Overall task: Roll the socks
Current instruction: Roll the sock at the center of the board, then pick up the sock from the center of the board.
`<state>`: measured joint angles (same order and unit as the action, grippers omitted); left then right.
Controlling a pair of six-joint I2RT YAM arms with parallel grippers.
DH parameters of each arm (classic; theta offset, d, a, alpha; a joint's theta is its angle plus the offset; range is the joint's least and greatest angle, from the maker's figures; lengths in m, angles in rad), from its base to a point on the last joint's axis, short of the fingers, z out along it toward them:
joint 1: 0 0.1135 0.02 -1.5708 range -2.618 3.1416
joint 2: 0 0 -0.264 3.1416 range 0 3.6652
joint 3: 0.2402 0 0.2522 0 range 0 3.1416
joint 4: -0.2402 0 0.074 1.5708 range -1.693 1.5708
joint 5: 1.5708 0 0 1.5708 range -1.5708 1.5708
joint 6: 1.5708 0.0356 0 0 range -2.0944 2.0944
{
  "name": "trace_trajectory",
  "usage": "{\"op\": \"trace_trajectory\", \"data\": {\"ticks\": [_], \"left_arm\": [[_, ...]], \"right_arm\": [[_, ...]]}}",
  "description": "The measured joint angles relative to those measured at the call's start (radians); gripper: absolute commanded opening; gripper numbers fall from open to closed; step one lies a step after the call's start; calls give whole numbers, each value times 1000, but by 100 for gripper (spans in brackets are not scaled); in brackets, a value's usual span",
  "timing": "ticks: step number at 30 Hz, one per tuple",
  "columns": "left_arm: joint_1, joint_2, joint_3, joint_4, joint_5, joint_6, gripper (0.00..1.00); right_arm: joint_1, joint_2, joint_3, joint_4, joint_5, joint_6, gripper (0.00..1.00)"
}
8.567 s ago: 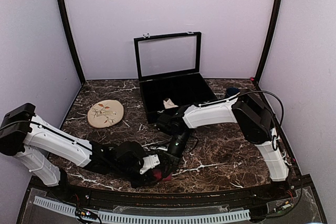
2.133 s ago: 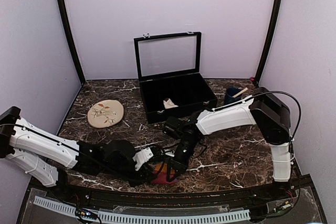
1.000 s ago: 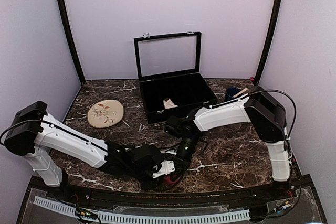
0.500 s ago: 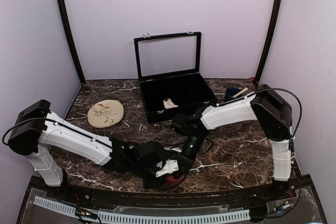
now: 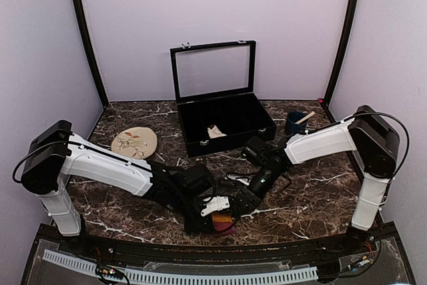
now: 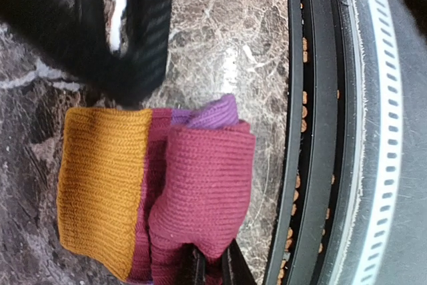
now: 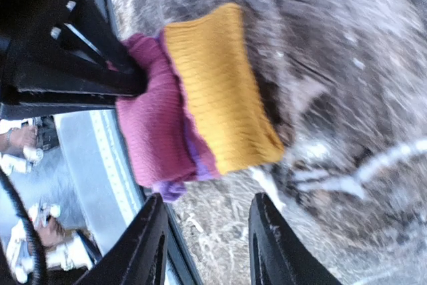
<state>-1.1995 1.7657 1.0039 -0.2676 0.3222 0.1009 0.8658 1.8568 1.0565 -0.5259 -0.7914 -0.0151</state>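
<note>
The magenta-purple sock [image 5: 225, 223] with the orange cuff is a rolled bundle on the marble near the table's front edge. It also shows in the left wrist view [image 6: 200, 185] and the right wrist view [image 7: 167, 131]. My left gripper [image 6: 212, 263] is shut, and its fingertips pinch the magenta fold of the bundle [image 5: 215, 213]. My right gripper [image 7: 208, 241] is open and empty, a short way off the orange cuff side [image 5: 248, 195]. A cream fabric piece [image 5: 215, 131], apparently the cream sock, lies in the black case.
An open black case [image 5: 248, 119] with its lid raised stands at the back centre. A round beige floral disc [image 5: 134, 144] lies at the left. A blue cup [image 5: 294, 123] with a stick stands at the back right. The black front rail [image 6: 313, 125] runs just beside the sock.
My left gripper has carried the sock to the right along the front edge. My right gripper has drawn back to the right, off the sock.
</note>
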Motion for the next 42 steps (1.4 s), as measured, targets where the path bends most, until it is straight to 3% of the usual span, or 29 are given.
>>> {"op": "trace_trajectory", "data": {"ticks": [19,28,42], "left_arm": [[202,233,278,-291,462,-2,0],[249,311,332,-375,595,13,0],[249,351,350,-431,668,28,0]], "right_arm": [[-4,-430,-371,340,402,167,39],[162,-577,-442,376,615,159,43],[435,-501,-353,344,779,68,45]]}}
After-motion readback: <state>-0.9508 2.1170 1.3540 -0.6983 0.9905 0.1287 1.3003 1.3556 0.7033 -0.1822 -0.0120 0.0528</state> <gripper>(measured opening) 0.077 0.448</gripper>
